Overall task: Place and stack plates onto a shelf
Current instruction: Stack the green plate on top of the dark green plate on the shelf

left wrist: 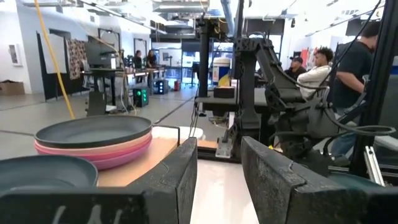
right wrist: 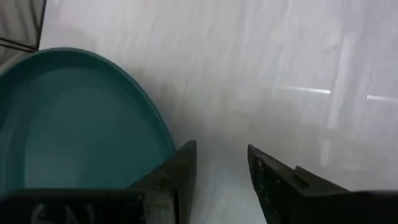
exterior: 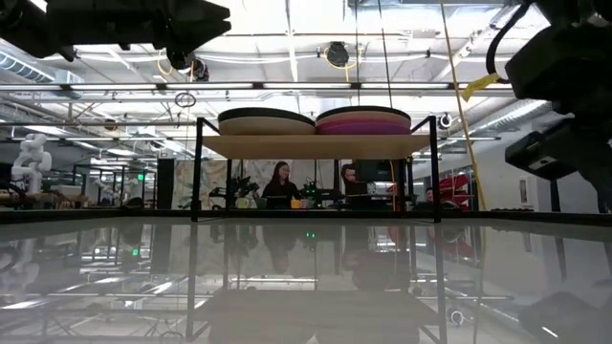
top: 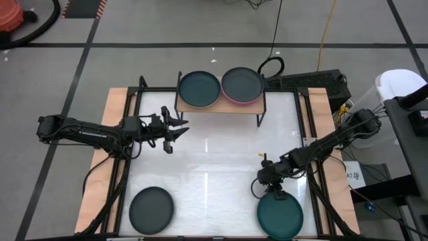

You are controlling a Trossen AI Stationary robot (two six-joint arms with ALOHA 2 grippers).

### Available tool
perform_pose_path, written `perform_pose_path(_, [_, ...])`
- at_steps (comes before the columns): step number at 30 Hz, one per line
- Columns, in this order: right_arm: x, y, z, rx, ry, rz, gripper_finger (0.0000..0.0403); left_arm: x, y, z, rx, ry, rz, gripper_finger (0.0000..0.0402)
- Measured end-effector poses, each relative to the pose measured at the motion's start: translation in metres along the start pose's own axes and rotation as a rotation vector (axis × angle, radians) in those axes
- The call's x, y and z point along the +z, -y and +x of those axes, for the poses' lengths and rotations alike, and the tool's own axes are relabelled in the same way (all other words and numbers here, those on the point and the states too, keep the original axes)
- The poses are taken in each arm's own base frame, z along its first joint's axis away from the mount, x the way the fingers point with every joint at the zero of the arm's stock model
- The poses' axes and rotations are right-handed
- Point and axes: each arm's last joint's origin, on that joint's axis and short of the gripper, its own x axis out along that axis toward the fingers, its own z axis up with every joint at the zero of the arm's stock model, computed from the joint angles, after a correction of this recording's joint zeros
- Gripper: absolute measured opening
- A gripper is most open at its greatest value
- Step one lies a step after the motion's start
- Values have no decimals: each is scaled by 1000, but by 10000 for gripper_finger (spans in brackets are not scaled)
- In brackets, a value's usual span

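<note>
Your right hand, fingers parted and empty, hovers just above the teal plate at lower right (left hand also open).

A grey floor crossed by dark tape lines surrounds the white table. Beyond the table, the low view shows an open workshop under bright ceiling lights, with people seated at desks and a yellow cable hanging down.
</note>
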Motion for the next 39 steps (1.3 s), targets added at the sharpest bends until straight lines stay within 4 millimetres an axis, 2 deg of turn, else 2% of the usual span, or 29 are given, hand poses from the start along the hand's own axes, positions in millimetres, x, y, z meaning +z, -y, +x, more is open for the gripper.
perform_pose_path(9, [4, -5, -18, 34, 88, 7, 125, -1, 0, 1, 0, -8, -12, 131])
perform_pose_path(17, [-8, -21, -4, 53, 0, -67, 125, -2, 0, 1, 0, -18, -20, 131])
perform_pose_path(27, [-11, -18, 4, -82, 4, -53, 122, -3, 0, 1, 0, -29, -49, 131])
perform_pose_path(30, [-12, -17, 4, -87, -6, -65, 94, -3, 1, 1, -5, -30, -49, 131])
perform_pose_path(34, [-14, -16, 4, -100, -29, -57, 19, -3, 2, 0, -12, -30, -38, 131])
perform_pose_path(39, [-11, -11, 1, -139, 2, -22, 4, -3, 3, 0, -12, -29, -37, 131])
